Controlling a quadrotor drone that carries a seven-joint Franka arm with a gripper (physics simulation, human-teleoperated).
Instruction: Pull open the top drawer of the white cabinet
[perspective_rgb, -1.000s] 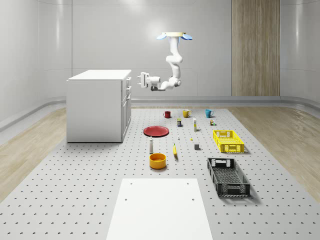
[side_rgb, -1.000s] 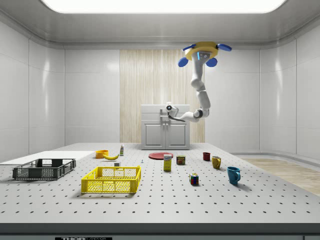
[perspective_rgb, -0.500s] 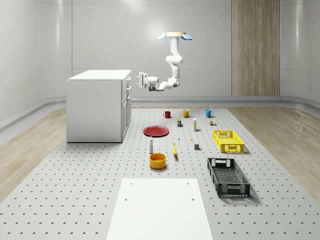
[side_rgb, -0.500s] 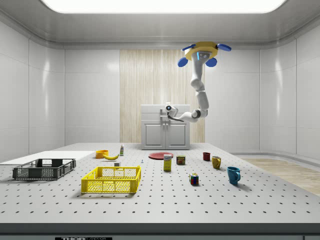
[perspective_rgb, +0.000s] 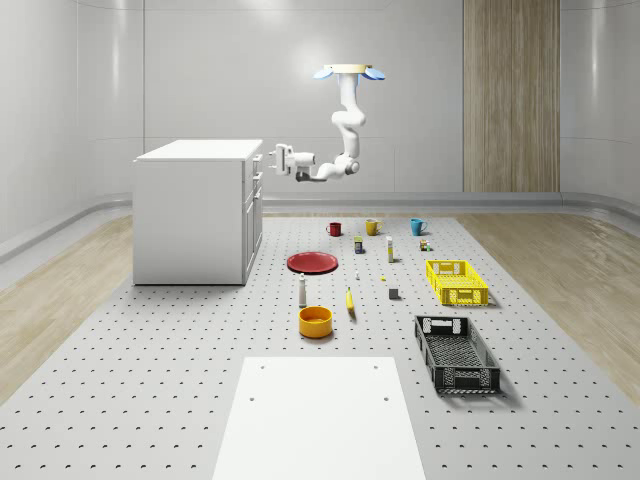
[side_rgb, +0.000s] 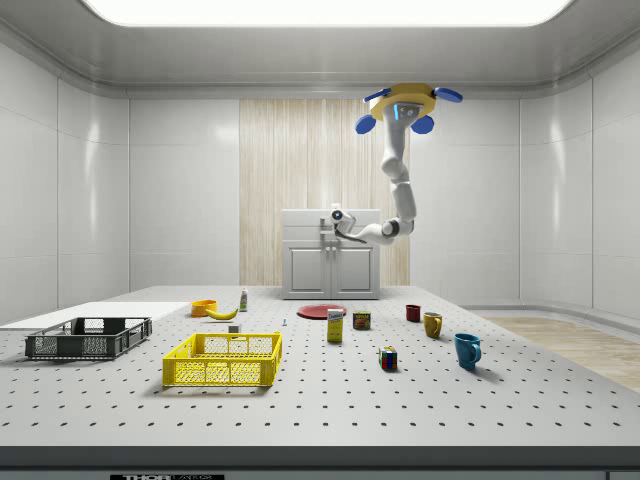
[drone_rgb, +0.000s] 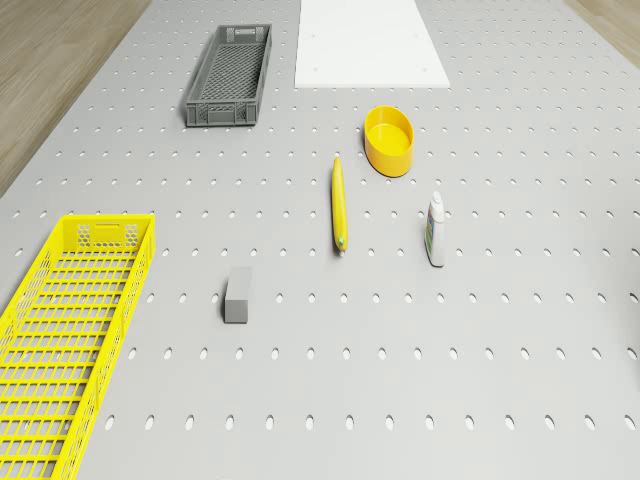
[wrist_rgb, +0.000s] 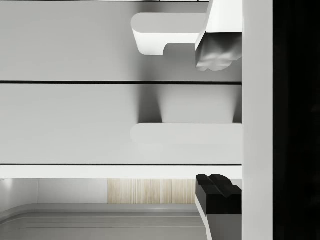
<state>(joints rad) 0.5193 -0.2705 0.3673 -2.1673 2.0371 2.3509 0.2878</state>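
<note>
Simulated robotics test lab, pale panelled walls with one wood-slat panel (perspective_rgb: 510, 95), a grey perforated table (perspective_rgb: 150, 390) spread with test props, plastic crates (perspective_rgb: 456, 282), bright flat ceiling light (side_rgb: 320, 10)

Pale walls (perspective_rgb: 200, 80), wood-panel strip (perspective_rgb: 510, 95)

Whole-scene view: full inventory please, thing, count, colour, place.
white cabinet: 1, whole-scene view's left, drawers shut
flat red plate: 1, beside cabinet
mugs: 3, red, yellow, blue, far row
yellow mesh crate: 1, right
black mesh crate: 1, right, nearer
round yellow bowl: 1, centre
yellow banana: 1, beside bowl
white bottle: 1, upright behind bowl
small grey block: 1, centre
white mat: 1, near edge
drone: 1, hovering over the table's far end
hand: 1, white, fingers open, at top drawer's handle
</note>
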